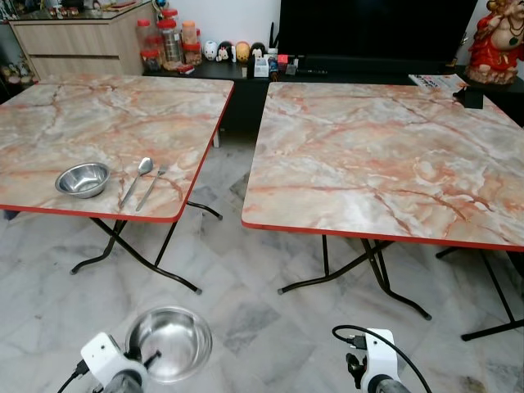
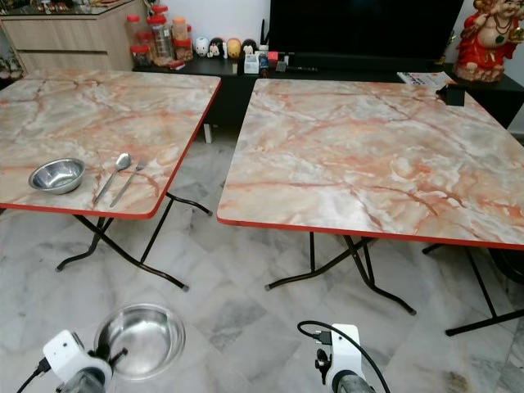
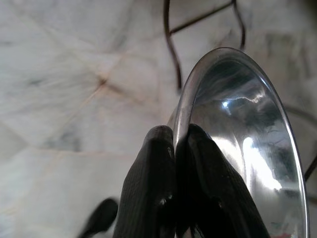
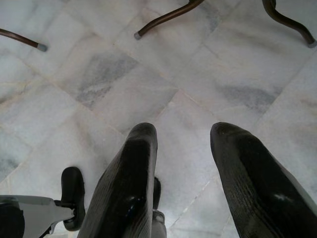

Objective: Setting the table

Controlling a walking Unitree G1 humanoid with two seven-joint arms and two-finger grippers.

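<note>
The left gripper (image 3: 174,144) has its two black fingers pinched tight on the rim of a steel bowl (image 1: 169,342), one finger outside the wall and one inside. Its far side runs off the wrist picture's edge, and the fingers cover the stretch of rim they grip. From the head camera that bowl hangs low over the marble floor (image 1: 246,270), just beside the left wrist, whose arm is mostly cut off at the frame's bottom.

The right gripper (image 4: 183,134) holds nothing: its fingers stand well apart above bare floor tile, with two table feet ahead of them.

Two marble-topped folding tables stand ahead of both grippers. On the left table (image 1: 123,115), near its front edge, sit a second steel bowl (image 1: 82,179), one spoon (image 1: 136,182) and, just beside it, what looks like a fork (image 1: 153,187), though its head is too small to read surely. The right table (image 1: 385,155) carries a small dark object (image 1: 470,98) at its far corner.
</note>
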